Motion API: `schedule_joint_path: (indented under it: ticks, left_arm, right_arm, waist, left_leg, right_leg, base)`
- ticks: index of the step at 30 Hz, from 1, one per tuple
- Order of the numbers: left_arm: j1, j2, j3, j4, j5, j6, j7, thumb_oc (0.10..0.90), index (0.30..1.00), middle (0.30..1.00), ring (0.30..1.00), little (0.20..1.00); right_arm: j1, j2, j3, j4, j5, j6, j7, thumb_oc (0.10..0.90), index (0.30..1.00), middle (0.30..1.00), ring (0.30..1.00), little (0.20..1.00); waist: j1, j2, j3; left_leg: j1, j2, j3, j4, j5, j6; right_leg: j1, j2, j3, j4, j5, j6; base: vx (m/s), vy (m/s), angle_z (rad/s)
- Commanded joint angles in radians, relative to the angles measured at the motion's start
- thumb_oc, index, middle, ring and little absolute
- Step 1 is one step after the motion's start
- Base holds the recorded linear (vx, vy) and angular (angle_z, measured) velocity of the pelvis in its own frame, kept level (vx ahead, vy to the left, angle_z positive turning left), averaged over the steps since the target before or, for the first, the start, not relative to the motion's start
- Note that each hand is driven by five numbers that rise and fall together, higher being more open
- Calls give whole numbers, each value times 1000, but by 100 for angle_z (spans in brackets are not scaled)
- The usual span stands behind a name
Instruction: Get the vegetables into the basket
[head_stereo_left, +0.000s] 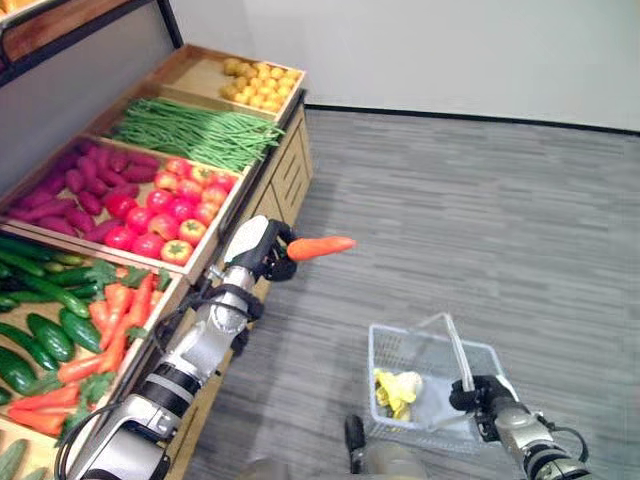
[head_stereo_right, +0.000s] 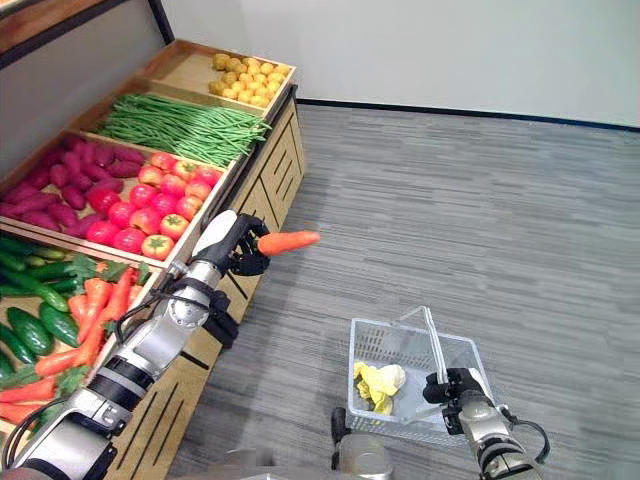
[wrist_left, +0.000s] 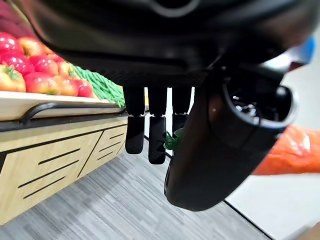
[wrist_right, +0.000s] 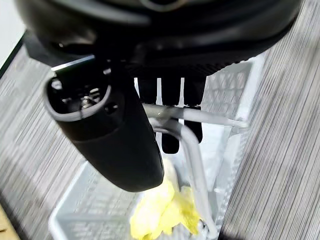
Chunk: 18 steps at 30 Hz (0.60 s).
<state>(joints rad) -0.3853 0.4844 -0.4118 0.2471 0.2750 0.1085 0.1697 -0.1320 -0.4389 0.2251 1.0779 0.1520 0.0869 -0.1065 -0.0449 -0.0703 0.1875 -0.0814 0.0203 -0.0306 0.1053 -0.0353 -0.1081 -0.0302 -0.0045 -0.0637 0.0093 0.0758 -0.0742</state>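
One carrot (head_stereo_left: 320, 247), pinched in left robot hand (head_stereo_left: 268, 250), well above basket (head_stereo_left: 385, 350); right robot hand (head_stereo_left: 478, 394) grips basket handle (head_stereo_left: 456, 345). Advice: carry over basket, lower, then release.

Left hand (head_stereo_left: 268, 250) out past the produce stand (head_stereo_left: 275, 185), fingers wrapped round a carrot (head_stereo_left: 320, 247) held over the floor. Near right, the right hand (head_stereo_left: 482, 394) grips the handle of the plastic basket (head_stereo_left: 400, 345), yellow vegetable (head_stereo_left: 397, 391) lying inside it.
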Motion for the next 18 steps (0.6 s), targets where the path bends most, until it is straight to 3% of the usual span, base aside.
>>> schedule_joint_path:
  ticks: [1, 5, 18]
  left_arm:
    - [-65, 25, 70, -80, 38, -43, 74, 400, 300, 300, 300, 300]
    - [-56, 20, 62, -88, 36, -48, 67, 400, 300, 300, 300, 300]
    - [-28, 37, 65, -104, 39, -37, 46, 400, 300, 300, 300, 300]
  right_arm:
    - [-81, -78, 9, -41, -35, -49, -18, 400, 300, 300, 300, 300]
    - [-68, -60, 13, -40, -31, -50, -10, 400, 300, 300, 300, 300]
    - [-47, -63, -15, -74, -31, -35, -2, 400, 300, 300, 300, 300]
  waist:
    - [38, 43, -15]
    - [34, 55, -35]
    - [42, 39, -58]
  left_leg:
    - [-8, -52, -79, -28, 101, 53]
    - [73, -33, -57, -136, 109, 67]
    - [126, -45, -22, -193, 79, 95]
  right_leg:
    - [105, 16, 152, 51, -99, 112]
    - [117, 15, 156, 18, -107, 112]
    - [133, -30, 158, -46, -88, 146]
  base:
    - [76, 22, -73]
    - [133, 98, -118]
    - [68, 81, 9]
